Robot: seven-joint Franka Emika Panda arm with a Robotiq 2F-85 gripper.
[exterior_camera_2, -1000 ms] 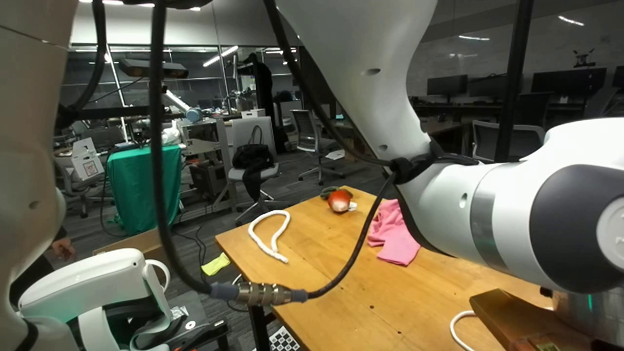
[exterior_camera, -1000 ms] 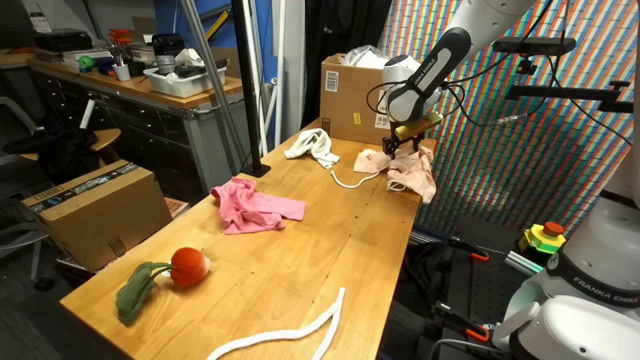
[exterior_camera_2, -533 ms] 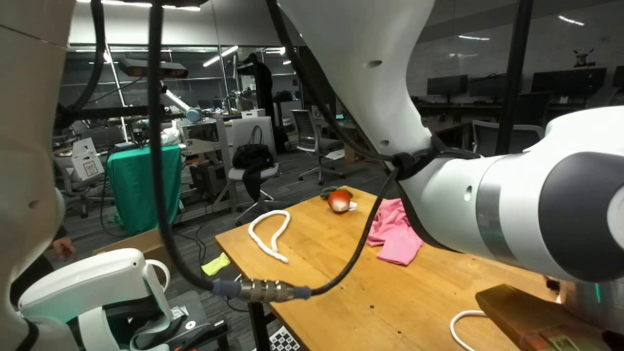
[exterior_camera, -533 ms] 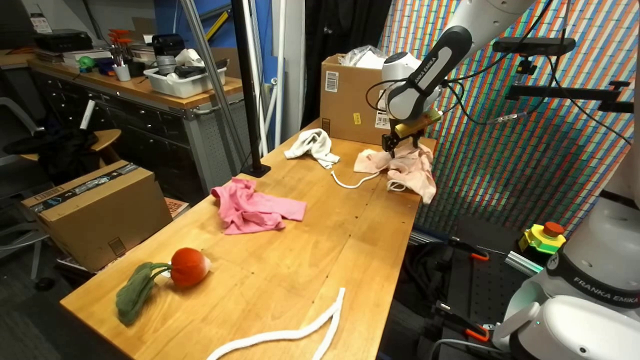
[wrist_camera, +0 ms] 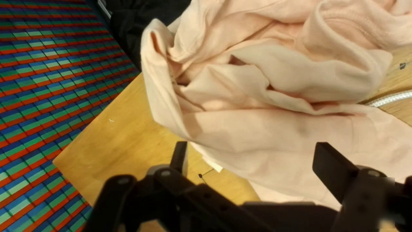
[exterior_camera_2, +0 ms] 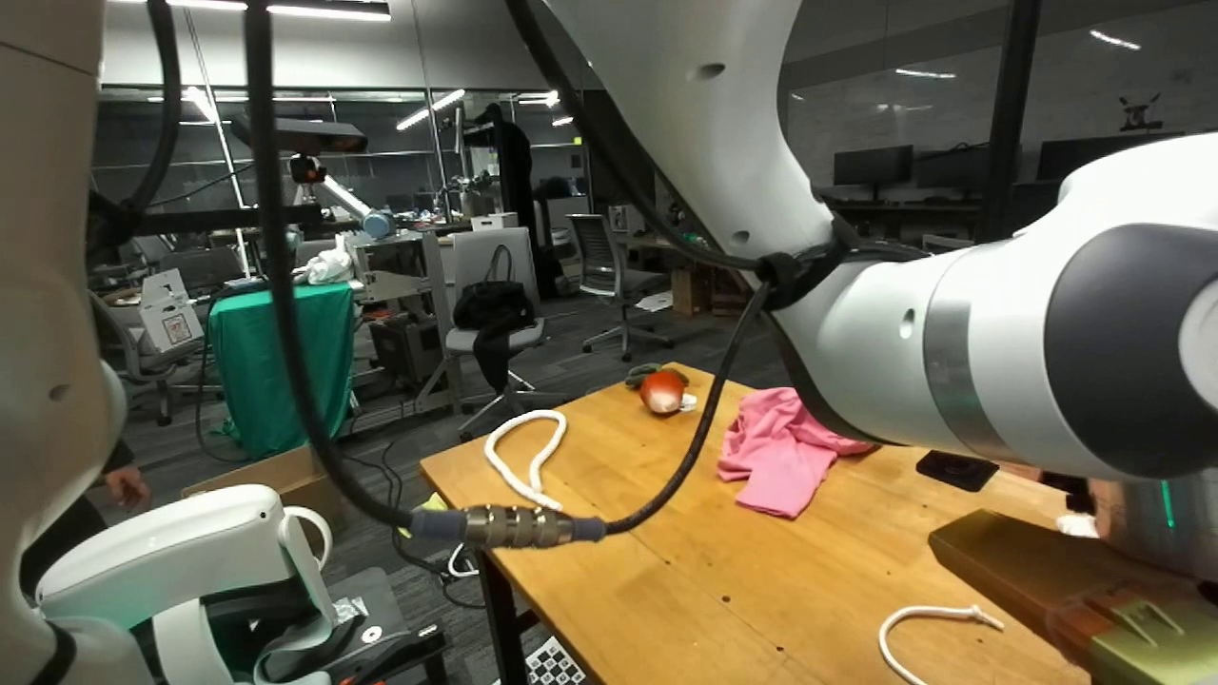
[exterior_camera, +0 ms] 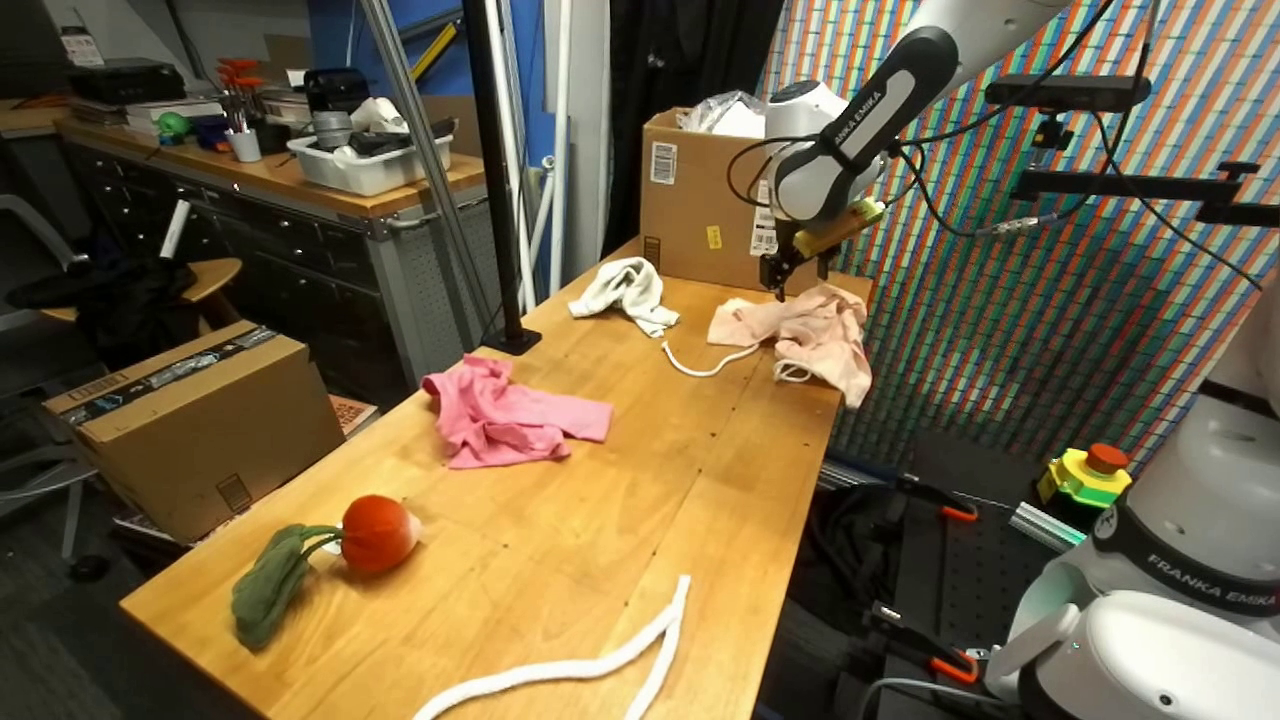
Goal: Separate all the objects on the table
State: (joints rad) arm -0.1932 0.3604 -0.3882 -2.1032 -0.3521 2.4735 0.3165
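Partly hidden: white cord [wrist_camera: 390,99] under peach cloth [wrist_camera: 289,132]; jaws wide apart, empty.

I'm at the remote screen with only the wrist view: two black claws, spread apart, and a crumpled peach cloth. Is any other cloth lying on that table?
Observer: Yes. In an exterior view, a bright pink cloth and a white cloth lie apart from each other on the table.
Visitor: Anything there that isn't cloth?
Observer: A red ball with a green leafy stem lies toward the opposite end from the gripper.
Visitor: I spot a bit of white cord at my right edge. Is there more elsewhere?
Observer: Yes, a white rope, bent back on itself, lies near the same end as the ball.
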